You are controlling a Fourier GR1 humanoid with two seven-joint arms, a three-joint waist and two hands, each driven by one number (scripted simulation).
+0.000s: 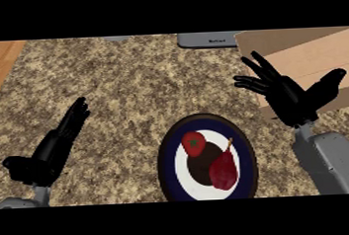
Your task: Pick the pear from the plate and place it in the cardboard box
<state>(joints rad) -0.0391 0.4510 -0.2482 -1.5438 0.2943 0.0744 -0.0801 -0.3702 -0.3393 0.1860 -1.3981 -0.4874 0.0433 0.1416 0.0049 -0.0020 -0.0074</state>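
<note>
Head view: pear on plate, both hands open

Left robot hand rests at the left, fingers straight, holding nothing. One plate on the speckled table carries one dark red pear and one red tomato, with a gap between them. Right robot hand, fingers spread, hovers over one cardboard box, beside a grey appliance.

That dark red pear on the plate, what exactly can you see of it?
The pear is deep red and glossy, with a thin brownish stem slanting up from its narrow top. It lies on the white ring of the round, dark-rimmed plate, toward its lower right, and overlaps the plate's dark brown centre on its left. A brighter red fruit sits just above that. Neither hand touches the pear.
</note>
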